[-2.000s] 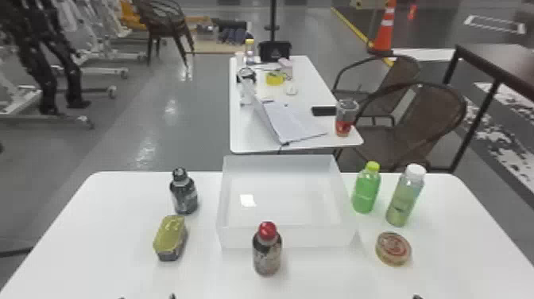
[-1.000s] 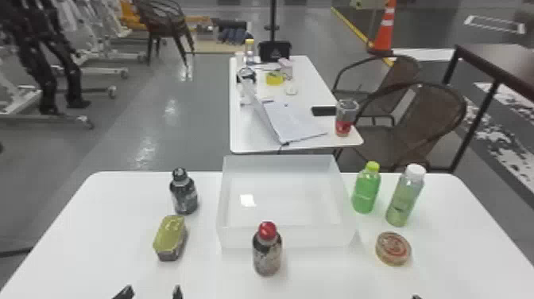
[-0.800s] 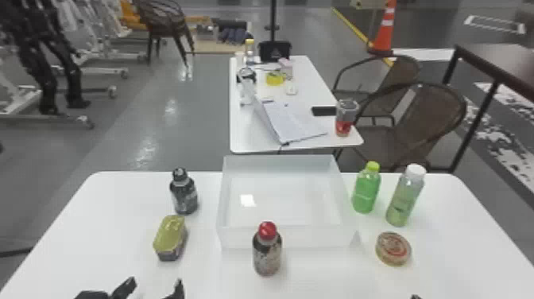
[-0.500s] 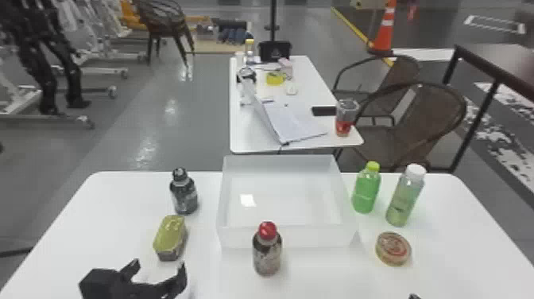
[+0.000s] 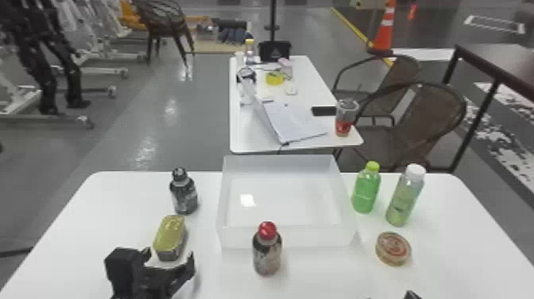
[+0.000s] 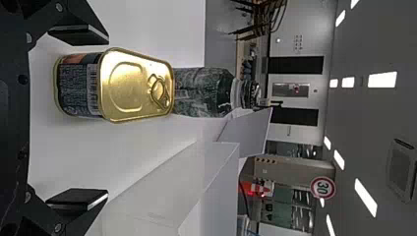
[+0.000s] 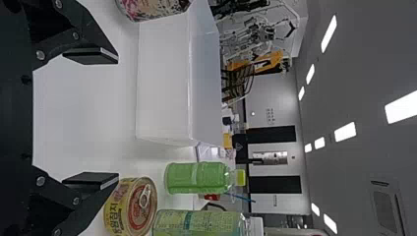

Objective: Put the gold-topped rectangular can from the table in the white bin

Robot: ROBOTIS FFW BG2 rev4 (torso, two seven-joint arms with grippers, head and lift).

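My left gripper (image 5: pixel 170 261) stands open at the near side of the gold-topped can (image 5: pixel 170 237), on the left part of the table. In the left wrist view the gold-topped can (image 6: pixel 135 87) lies ahead of my left gripper (image 6: pixel 78 120), nearer one finger than the other and not held. The white bin (image 5: pixel 286 238) sits at the table's middle, right of the can. My right gripper (image 5: pixel 391 296) is parked at the near edge; in the right wrist view this gripper (image 7: pixel 91 120) is open with nothing between its fingers.
A dark bottle (image 5: pixel 184 193) stands just behind the can. A red-capped bottle (image 5: pixel 267 250) stands before the bin. Right of the bin are a green bottle (image 5: pixel 366 189), a white-capped bottle (image 5: pixel 405 197) and a round can (image 5: pixel 393 249).
My left gripper has come in from the near edge and moved forward to the gold-topped can. The can, the bin and the bottles have stayed where they were.
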